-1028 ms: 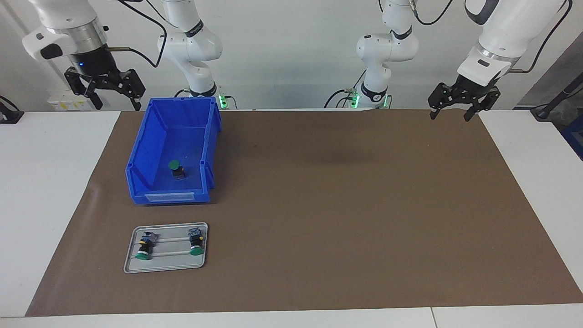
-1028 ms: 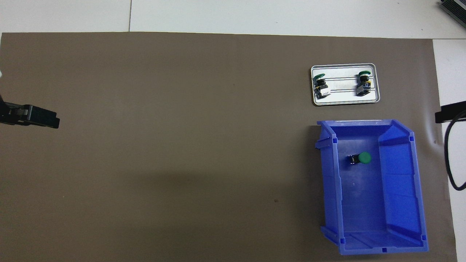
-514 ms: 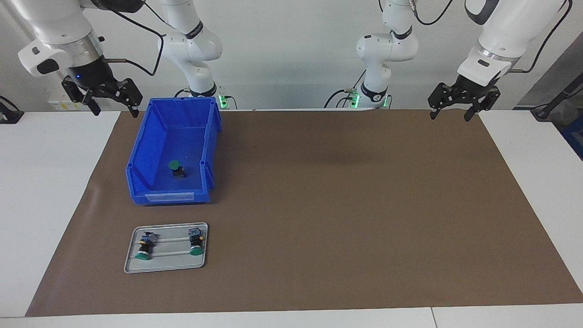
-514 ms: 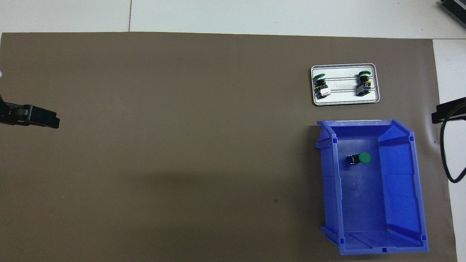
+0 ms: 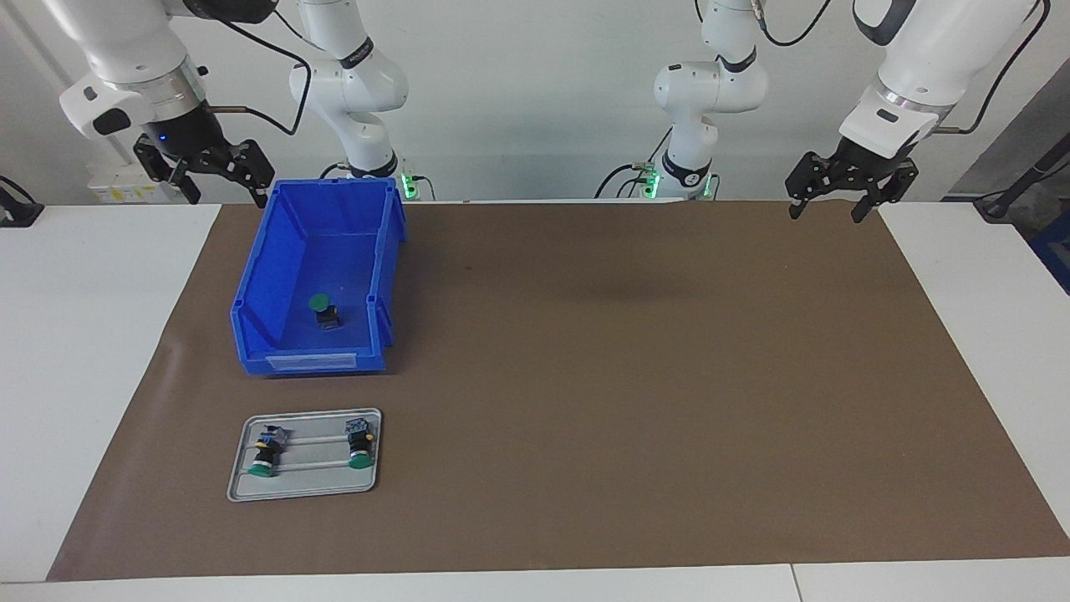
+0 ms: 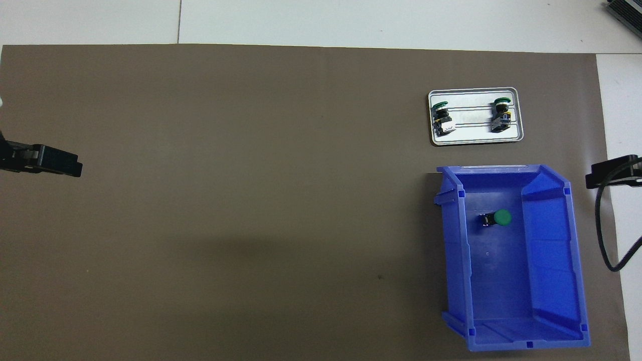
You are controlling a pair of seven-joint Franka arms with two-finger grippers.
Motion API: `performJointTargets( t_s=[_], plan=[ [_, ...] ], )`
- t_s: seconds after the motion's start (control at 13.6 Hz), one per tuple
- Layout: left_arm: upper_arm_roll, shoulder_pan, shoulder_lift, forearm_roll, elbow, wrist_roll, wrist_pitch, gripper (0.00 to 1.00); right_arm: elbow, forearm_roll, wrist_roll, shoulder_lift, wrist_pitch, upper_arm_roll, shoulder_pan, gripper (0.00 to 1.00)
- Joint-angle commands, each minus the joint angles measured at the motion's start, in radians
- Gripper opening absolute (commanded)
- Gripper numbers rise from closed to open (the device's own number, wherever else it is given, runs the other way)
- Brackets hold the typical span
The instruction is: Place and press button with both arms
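Observation:
One green-capped button [image 5: 321,310] stands in the blue bin [image 5: 276,251]; it also shows in the overhead view [image 6: 497,218]. Two more buttons [image 5: 266,452] [image 5: 359,444] lie on the grey tray [image 5: 305,489]. My right gripper [image 5: 222,187] is open and empty, up in the air beside the bin's rim at the right arm's end of the table; the overhead view shows only its tip [image 6: 609,171]. My left gripper [image 5: 824,213] is open and empty, waiting above the mat's edge at the left arm's end; it also shows in the overhead view [image 6: 52,161].
A brown mat [image 5: 635,376] covers the table's middle. The tray lies farther from the robots than the bin, in the overhead view too [image 6: 475,141]. A black cable [image 6: 604,240] hangs from the right arm beside the bin [image 6: 551,260].
My right gripper has moved sideways toward the blue bin and sits closer to its rim. The left arm and the buttons have not moved.

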Motion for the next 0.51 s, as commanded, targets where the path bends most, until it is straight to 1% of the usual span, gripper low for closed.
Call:
performJointTargets(
  t_s=[0.0, 0.07, 0.22, 0.29, 0.44],
  plan=[
    [-0.006, 0.01, -0.026, 0.016, -0.034, 0.006, 0.017, 1.0, -0.043, -0.001, 0.012, -0.028, 0.028, -0.068, 0.07, 1.0],
    [-0.006, 0.01, -0.027, 0.016, -0.034, 0.006, 0.017, 1.0, -0.044, 0.004, 0.012, -0.026, 0.02, -0.082, 0.07, 1.0],
    [-0.006, 0.01, -0.027, 0.016, -0.034, 0.006, 0.017, 1.0, -0.041, 0.005, 0.01, -0.02, 0.023, -0.076, 0.055, 1.0],
    [-0.006, 0.01, -0.027, 0.016, -0.034, 0.006, 0.017, 1.0, -0.026, 0.005, 0.006, -0.009, 0.019, -0.059, 0.044, 1.0],
    [-0.006, 0.01, -0.027, 0.016, -0.034, 0.006, 0.017, 1.0, 0.029, 0.008, 0.006, 0.024, -0.027, -0.021, 0.024, 1.0]
  ],
)
